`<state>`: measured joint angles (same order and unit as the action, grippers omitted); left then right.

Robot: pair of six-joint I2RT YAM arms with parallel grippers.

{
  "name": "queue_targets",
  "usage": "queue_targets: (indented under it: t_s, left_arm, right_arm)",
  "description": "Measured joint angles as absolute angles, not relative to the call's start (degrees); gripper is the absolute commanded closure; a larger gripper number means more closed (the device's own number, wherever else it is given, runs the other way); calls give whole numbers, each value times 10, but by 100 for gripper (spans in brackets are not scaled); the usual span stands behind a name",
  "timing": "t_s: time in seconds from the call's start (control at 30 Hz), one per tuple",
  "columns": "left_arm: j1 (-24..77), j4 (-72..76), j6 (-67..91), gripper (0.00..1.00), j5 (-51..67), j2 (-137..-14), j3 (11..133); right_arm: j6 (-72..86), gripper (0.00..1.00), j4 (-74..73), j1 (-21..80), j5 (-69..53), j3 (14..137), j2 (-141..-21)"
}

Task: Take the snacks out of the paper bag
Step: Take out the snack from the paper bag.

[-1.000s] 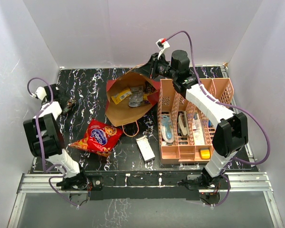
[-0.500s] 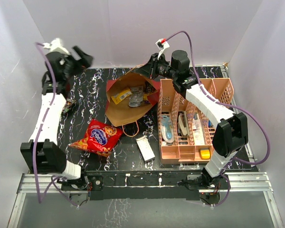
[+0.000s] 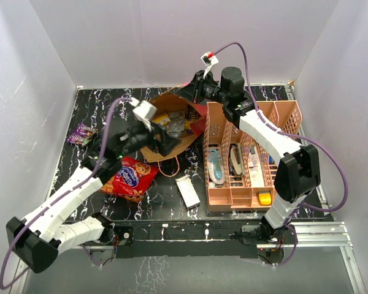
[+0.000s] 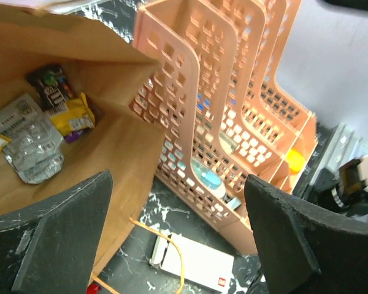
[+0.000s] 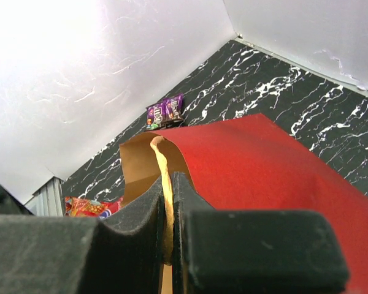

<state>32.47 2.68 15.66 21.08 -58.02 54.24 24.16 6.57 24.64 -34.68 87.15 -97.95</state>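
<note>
Robot lab test cell. White panel walls (image 3: 172,43) box in black marbled bench (image 3: 98,101) at left, far, right. Aluminium rail (image 3: 328,236) along near edge; left arm base (image 3: 101,233), right arm base (image 3: 264,236) bolted there. Purple cables (image 3: 235,41) loop overhead.

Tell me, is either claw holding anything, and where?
The right gripper pinches the bag by its handle; the left gripper is open, holding nothing.

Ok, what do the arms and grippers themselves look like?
The left arm and right arm have white link shells and black joint housings; a purple cable loops along each. The right one's ends at a small white-and-red connector. The left gripper and right gripper have blocky matte-black fingers.
</note>
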Motion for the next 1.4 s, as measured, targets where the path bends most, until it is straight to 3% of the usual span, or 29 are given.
queue_targets:
  t_s: [0.2,0.5,0.83,1.4]
  left_arm:
    - [448,-47,25,16,34,-681,566]
    - [450,-65,-151,25,-154,-805,574]
    - [415,-52,-232,44,-181,-873,593]
    - [331,52,-283,44,-210,-1087,657]
  right_arm:
    - [242,92,67,246,-347,863,-980]
    - [241,92,76,246,-346,846,-975]
    - [241,92,76,246,-344,845,-971]
    - [239,92,76,246,-344,844,-969]
